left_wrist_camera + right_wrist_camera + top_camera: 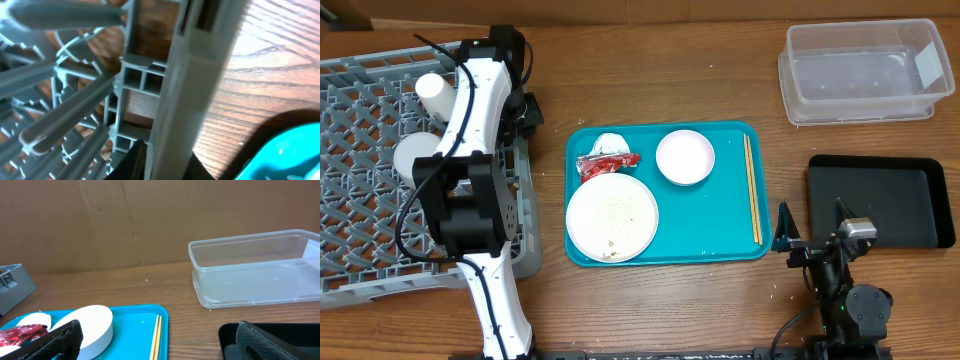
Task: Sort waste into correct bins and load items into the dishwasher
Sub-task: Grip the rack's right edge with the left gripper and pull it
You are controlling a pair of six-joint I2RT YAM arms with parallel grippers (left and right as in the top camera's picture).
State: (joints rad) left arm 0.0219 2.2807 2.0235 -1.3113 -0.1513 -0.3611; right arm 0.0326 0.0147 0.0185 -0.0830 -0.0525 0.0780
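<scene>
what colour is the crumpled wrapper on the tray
The wrapper is shiny red; the overhead view shows it best.

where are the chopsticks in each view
overhead: the chopsticks lie lengthwise along the right side of the teal tray.
left wrist: not in it; only a corner of the tray shows, bottom right.
right wrist: bottom centre, on the tray near its right edge.
shared landmark: the teal tray.
</scene>
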